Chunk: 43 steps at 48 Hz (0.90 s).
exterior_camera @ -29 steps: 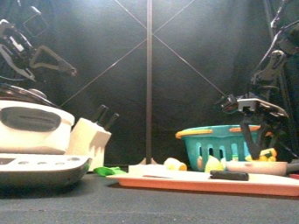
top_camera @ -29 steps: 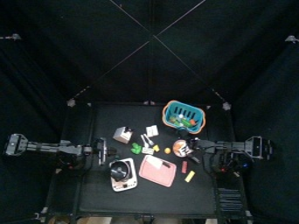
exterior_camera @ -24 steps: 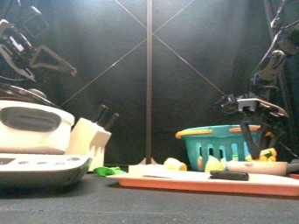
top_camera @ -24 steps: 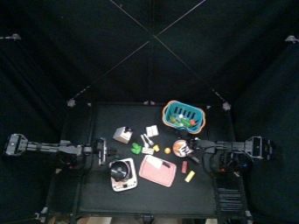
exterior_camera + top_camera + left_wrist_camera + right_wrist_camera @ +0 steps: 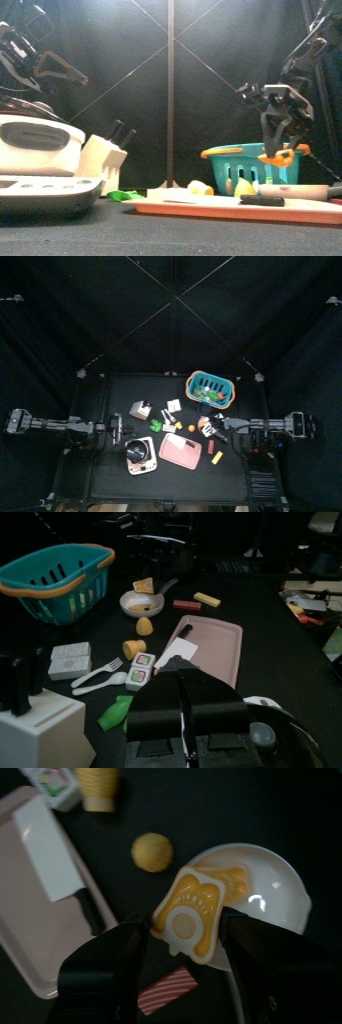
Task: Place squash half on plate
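Note:
My right gripper is shut on the squash half, a piece with orange skin and a cream-yellow cut face. It holds the piece in the air just above the white frying pan. In the front view the gripper hangs down with the squash half in front of the basket. In the top view it is at the pan. The pan also shows in the left wrist view. My left gripper is shut and empty, resting at the table's left.
A small yellow ball lies beside the pan. A pink cutting board with a knife lies close by. A teal basket stands at the back right. A knife block and a white appliance stand at the left.
My right gripper has risen a little at the pan, shifted and turned. The orange piece in its jaws now shows in the front view. The left arm has not moved.

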### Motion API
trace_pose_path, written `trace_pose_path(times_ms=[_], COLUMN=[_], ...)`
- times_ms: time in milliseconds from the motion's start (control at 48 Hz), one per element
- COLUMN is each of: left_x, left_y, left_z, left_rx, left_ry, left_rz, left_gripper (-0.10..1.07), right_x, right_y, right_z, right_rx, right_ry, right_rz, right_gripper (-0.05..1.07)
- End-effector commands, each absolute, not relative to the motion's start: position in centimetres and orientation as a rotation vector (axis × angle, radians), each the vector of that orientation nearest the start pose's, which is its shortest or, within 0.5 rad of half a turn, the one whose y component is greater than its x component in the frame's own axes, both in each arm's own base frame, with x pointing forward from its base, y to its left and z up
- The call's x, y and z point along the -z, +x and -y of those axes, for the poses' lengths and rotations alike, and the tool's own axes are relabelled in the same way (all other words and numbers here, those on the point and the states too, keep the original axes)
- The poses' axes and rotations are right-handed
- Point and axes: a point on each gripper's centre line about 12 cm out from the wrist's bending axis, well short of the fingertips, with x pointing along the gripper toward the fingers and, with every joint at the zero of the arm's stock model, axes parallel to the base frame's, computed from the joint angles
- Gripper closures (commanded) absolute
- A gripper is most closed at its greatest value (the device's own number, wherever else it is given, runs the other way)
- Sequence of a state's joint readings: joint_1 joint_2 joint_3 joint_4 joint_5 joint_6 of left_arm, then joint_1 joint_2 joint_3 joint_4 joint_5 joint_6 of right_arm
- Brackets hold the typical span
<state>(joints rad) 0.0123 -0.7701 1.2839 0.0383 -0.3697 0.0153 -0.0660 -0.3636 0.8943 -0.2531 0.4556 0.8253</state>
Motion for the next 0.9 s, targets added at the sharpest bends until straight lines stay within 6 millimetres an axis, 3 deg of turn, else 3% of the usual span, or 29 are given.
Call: trace_pose_path(times_ms=[0,188,479,875], left_x=[-22.9,-22.8,-23.1,-22.7], left_y=[21.9,23.0,24.5,24.3], left_z=[0.4,0.8,0.8,0.8], left_rx=[0.037,0.070,0.073,0.073], left_ry=[0.083,0.131,0.136,0.132], left_rz=[-0.101,-0.093,-0.103,-0.116], left_gripper=[0.96,0.96,0.93,0.75], right_x=[-19.0,-17.7,-15.0,-13.1], right_y=[29.2,31.5,34.3,34.2], right_z=[0.7,-2.8,-5.4,-7.2], right_rx=[0.317,0.177,0.140,0.191], right_ry=[0.476,0.391,0.346,0.369], right_rz=[-0.821,-0.826,-0.913,-1.055], right_gripper=[0.34,0.34,0.33,0.29])
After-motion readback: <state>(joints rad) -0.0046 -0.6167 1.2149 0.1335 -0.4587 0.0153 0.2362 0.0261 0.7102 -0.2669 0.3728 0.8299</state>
